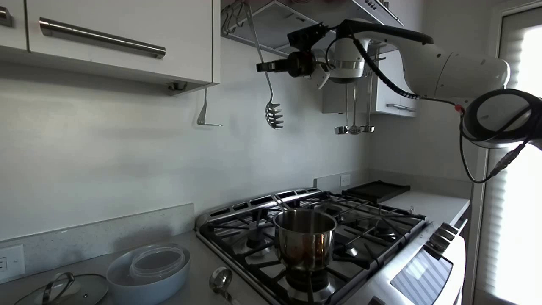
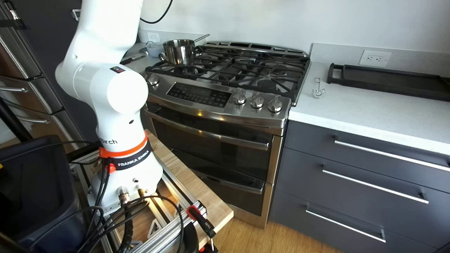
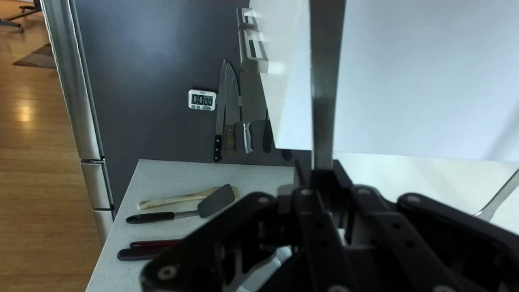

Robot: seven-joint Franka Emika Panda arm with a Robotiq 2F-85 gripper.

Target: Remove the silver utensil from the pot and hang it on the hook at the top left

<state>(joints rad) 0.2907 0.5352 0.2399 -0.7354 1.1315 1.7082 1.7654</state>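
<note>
The silver utensil [image 1: 273,114], a long straight-handled slotted spoon with prongs, hangs nearly upright in the air under the range hood. My gripper [image 1: 264,66] is shut on the lower part of its handle, which also rises from the jaws in the wrist view [image 3: 326,81]. Several metal hooks [image 1: 230,19] hang at the hood's left edge, beside the handle's top end. I cannot tell whether the handle touches one. A pale hook with a triangular base does not show. The steel pot [image 1: 305,250] stands on the front burner with only its handle sticking out; it also shows in an exterior view [image 2: 179,54].
A white cabinet [image 1: 127,25] juts out left of the hood. A spatula [image 1: 203,112] hangs between cabinet and hood; several ladles [image 1: 355,129] hang farther right. A bowl [image 1: 146,288], lid [image 1: 84,290] and ladle [image 1: 221,279] lie on the counter. A whisk [image 2: 318,92] lies right of the stove.
</note>
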